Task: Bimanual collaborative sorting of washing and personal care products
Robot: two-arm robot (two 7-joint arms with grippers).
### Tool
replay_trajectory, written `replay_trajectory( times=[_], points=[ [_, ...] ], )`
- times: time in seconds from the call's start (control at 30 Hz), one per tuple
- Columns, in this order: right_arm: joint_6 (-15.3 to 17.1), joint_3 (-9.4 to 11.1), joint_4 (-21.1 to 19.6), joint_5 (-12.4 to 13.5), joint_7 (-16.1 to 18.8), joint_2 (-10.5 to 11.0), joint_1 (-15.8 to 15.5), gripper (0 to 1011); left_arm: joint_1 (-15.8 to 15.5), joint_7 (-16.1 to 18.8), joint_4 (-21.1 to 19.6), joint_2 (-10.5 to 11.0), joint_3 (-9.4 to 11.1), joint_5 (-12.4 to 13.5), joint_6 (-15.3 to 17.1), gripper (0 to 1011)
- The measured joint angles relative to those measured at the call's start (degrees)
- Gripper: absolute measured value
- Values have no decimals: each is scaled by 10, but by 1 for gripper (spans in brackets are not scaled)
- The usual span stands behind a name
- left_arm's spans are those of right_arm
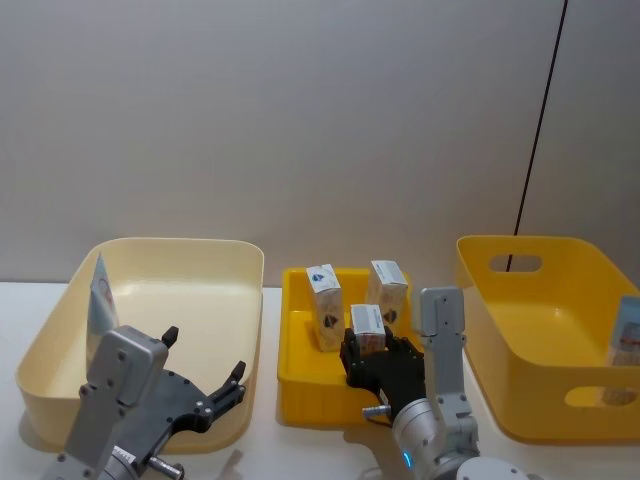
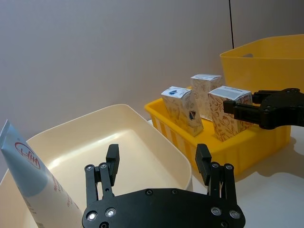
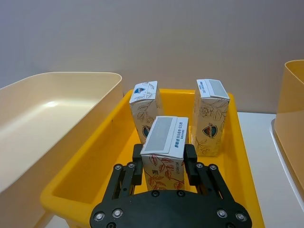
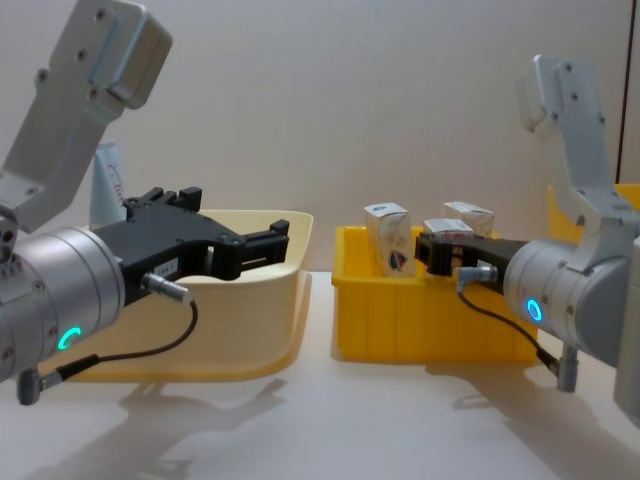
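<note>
Three small white cartons stand in the small yellow bin [image 1: 300, 385] at the centre. My right gripper [image 1: 368, 350] is closing on the front carton [image 3: 165, 142], a finger at each side. The two other cartons [image 3: 146, 107] [image 3: 210, 118] stand upright just behind it. A pale-blue squeeze tube [image 1: 101, 295] leans against the left wall of the cream tub [image 1: 200, 250]. My left gripper [image 2: 157, 154] hovers open over the tub's front part with nothing between its fingers.
A large yellow bin [image 1: 540, 400] with handle slots stands at the right, and a pale product [image 1: 628, 338] leans on its right wall. White table shows in front of the bins. A grey wall closes the back.
</note>
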Motion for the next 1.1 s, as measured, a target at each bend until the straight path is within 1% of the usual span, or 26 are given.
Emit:
replay_trajectory(
  times=[0.27, 0.5, 0.67, 0.9, 1.1],
  points=[
    [0, 0, 1, -1, -2, -1, 0, 463, 0, 0, 0, 0, 0, 0, 0, 1000],
    [-2, 0, -2, -4, -2, 0, -1, 451, 0, 0, 0, 0, 0, 0, 0, 1000],
    [-9, 0, -14, -10, 0, 6, -5, 451, 0, 0, 0, 0, 0, 0, 0, 1000],
    [-26, 0, -52, -24, 3, 22, -19, 450, 0, 0, 0, 0, 0, 0, 0, 1000],
    [-43, 5, -93, -36, 4, 37, -32, 450, 0, 0, 0, 0, 0, 0, 0, 1000]
  ],
)
